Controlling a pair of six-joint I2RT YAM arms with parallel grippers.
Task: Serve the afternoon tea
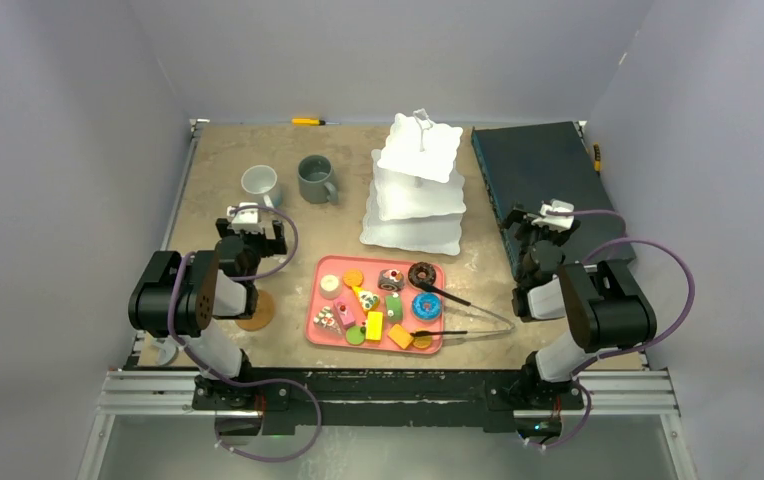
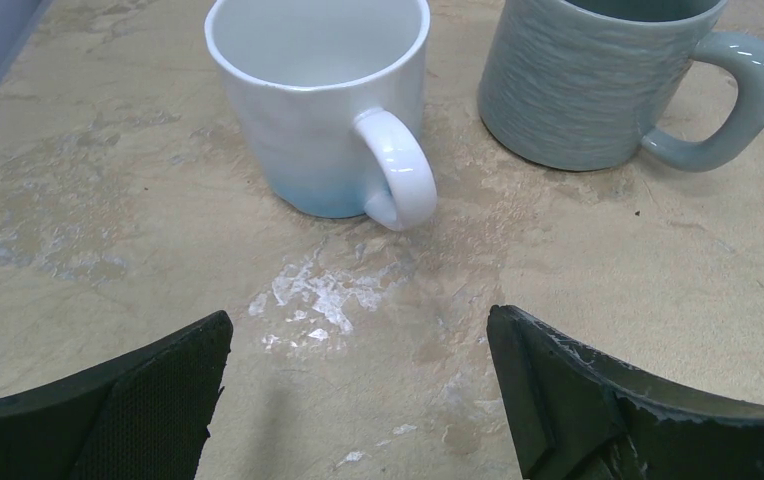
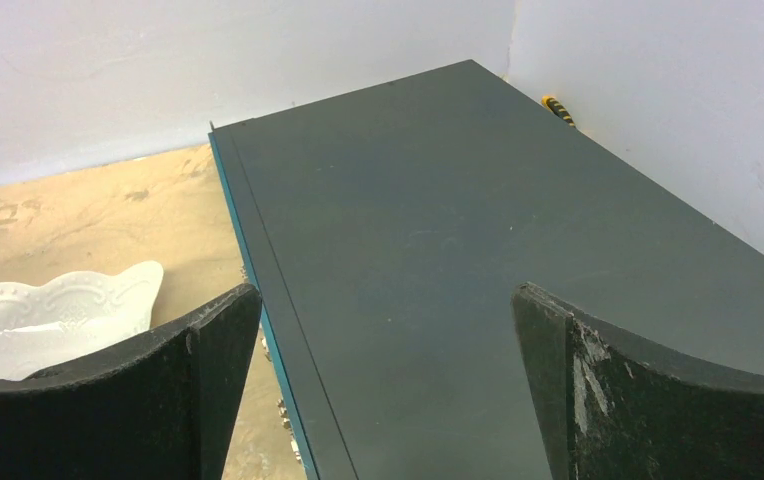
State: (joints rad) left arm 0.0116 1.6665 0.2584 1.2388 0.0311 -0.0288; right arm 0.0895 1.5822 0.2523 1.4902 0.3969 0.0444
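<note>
The white mug (image 1: 259, 183) and the grey mug (image 1: 316, 180) stand at the back left of the table. My left gripper (image 1: 250, 228) is just in front of them, open and holding nothing. In the left wrist view the white mug (image 2: 318, 100) and the grey mug (image 2: 598, 90) sit beyond the left gripper (image 2: 358, 330), apart from it. The white three-tier stand (image 1: 416, 185) is at the back centre. Toy pastries and donuts (image 1: 383, 300) lie on the pink tray (image 1: 378, 260). A cork coaster (image 1: 255, 314) pokes out from under the left arm. My right gripper (image 1: 541, 228) (image 3: 388, 300) is open over the dark box (image 3: 458, 230).
Black tongs (image 1: 463, 312) lie across the tray's right edge. The dark box (image 1: 548, 175) fills the back right corner. The stand's scalloped edge (image 3: 58, 310) shows left of the right gripper. A yellow tool (image 1: 308, 121) lies by the back wall. Grey walls close in the table.
</note>
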